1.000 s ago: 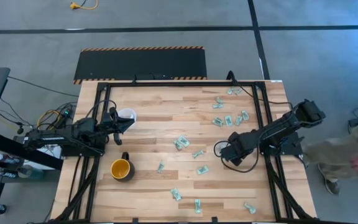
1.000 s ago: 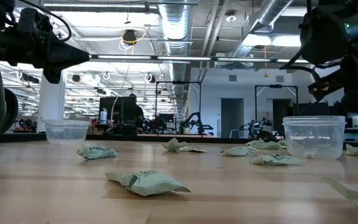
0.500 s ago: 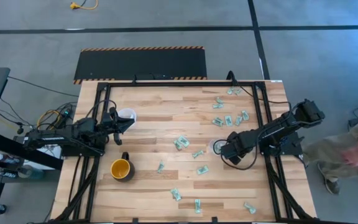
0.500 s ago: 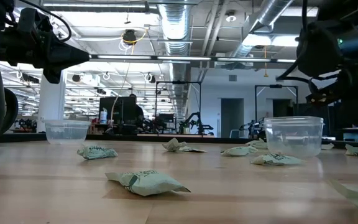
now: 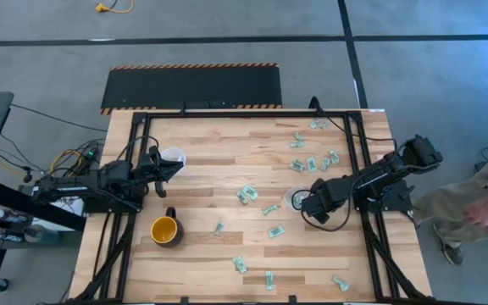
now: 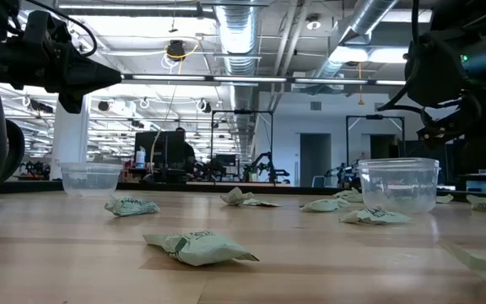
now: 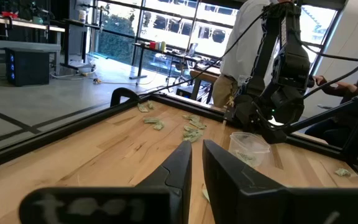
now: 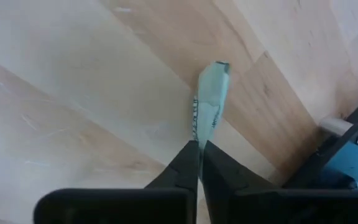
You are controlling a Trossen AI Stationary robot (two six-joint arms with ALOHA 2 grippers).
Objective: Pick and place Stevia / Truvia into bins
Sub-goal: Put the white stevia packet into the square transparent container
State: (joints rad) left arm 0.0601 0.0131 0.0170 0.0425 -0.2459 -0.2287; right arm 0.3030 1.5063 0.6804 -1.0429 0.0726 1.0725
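Pale green sachets lie scattered on the wooden table, a loose group (image 5: 312, 159) at the far right and others (image 5: 246, 195) near the middle. One clear cup (image 5: 294, 199) stands on its base right of centre, the other (image 5: 173, 156) at the far left. My right gripper (image 5: 306, 203) hangs low beside the right cup, shut on one sachet (image 8: 211, 93). My left gripper (image 7: 196, 167) hovers above the table by the left cup, fingers together with nothing between them. My right gripper pinches the sachet's near end (image 8: 197, 134) between its two fingertips. The rest of the sachet sticks out past the fingertips, turned edge-on over the wood. Whether its far end touches the table I cannot tell.
A yellow mug (image 5: 165, 230) stands near the left front. More sachets lie toward the near edge (image 5: 268, 278). Black frame rails (image 5: 369, 212) run along the table's sides. A person (image 5: 481, 207) is beside the table's right edge.
My right gripper has shifted a little toward the table's left, and the clear cup beside it has slid the same way, still upright. The person at the right has moved.
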